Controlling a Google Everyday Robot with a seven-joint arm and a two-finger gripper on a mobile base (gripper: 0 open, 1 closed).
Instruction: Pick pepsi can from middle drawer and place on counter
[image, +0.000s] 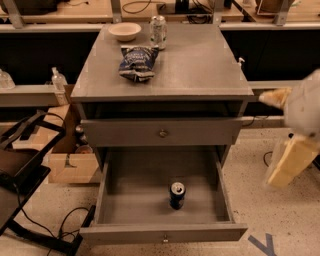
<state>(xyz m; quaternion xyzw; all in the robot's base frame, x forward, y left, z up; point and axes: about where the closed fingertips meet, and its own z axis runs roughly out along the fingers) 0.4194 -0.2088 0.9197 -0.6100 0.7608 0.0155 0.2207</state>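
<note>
The pepsi can (177, 194), dark blue with a silver lid, stands upright inside the open middle drawer (115, 200), toward its front right. The drawer is pulled fully out and its front panel carries a small round knob (165, 238). The counter (200, 65) is the grey top of the cabinet. My gripper (288, 164) hangs at the far right of the view, beside the cabinet at about drawer height. It is well to the right of the can and outside the drawer. It looks blurred.
On the counter lie a dark blue chip bag (137, 62), a white bowl (124, 31) and a silver-white can (158, 31) at the back. A closed drawer (162, 133) sits above the open one. A cardboard box (67, 162), cables and a black frame (20, 165) are on the floor at left.
</note>
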